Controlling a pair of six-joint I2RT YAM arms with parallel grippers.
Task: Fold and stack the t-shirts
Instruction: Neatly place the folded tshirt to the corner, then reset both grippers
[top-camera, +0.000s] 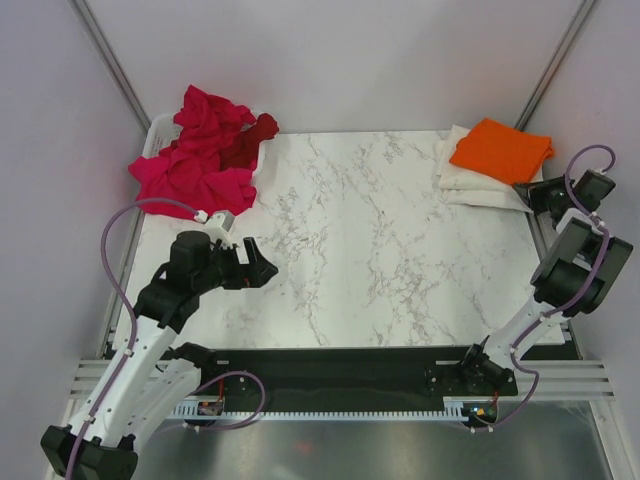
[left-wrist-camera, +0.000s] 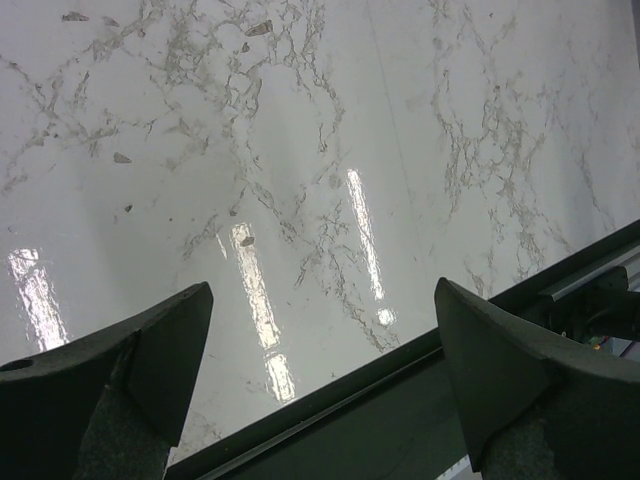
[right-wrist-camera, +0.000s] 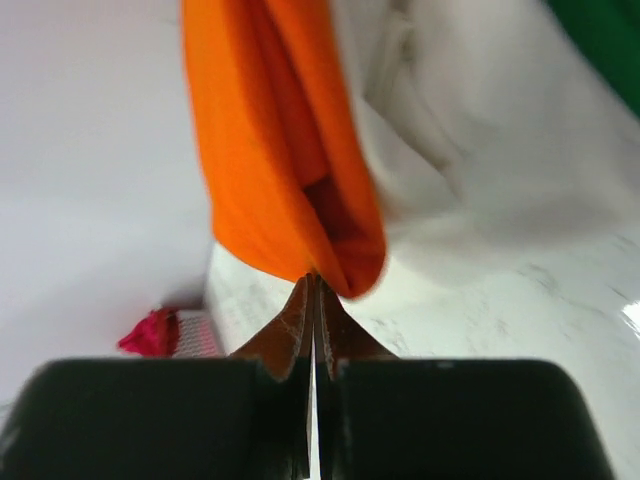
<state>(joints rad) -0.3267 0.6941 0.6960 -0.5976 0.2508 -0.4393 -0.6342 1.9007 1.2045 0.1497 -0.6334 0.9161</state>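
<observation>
At the near edge of the marble worktop (top-camera: 380, 250), the two arm bases are bolted to a dark rail. The left pincer (top-camera: 262, 262) hangs over the near-left part of the worktop. Its jaws are spread wide with nothing between them. The left wrist view shows only bare, glossy marble (left-wrist-camera: 300, 120) in the gap of the left pincer (left-wrist-camera: 322, 290), with the worktop's dark near edge running below.

The right arm reaches up along the right side of the worktop. The right pincer (top-camera: 528, 190) sits at the far-right corner, against the near edge of the folded stack. Seen from the wrist, the right pincer (right-wrist-camera: 315, 285) is closed tight, with its fingers pressed flat together. Their tips meet right at the lower fold of the orange t-shirt (right-wrist-camera: 270, 150). Whether any cloth is caught between them cannot be told.

On the far-right corner of the worktop, the orange t-shirt (top-camera: 502, 150) lies folded on top of the folded cream-white t-shirt (top-camera: 470, 185). The cream edges stick out beneath it on the near and left sides.

At the far-left corner, the magenta-pink t-shirts (top-camera: 195, 165) are heaped unfolded. They spill from a white basket (top-camera: 158, 130) onto the worktop. The dark red t-shirt (top-camera: 250, 140) is crumpled against the heap's right side.
</observation>
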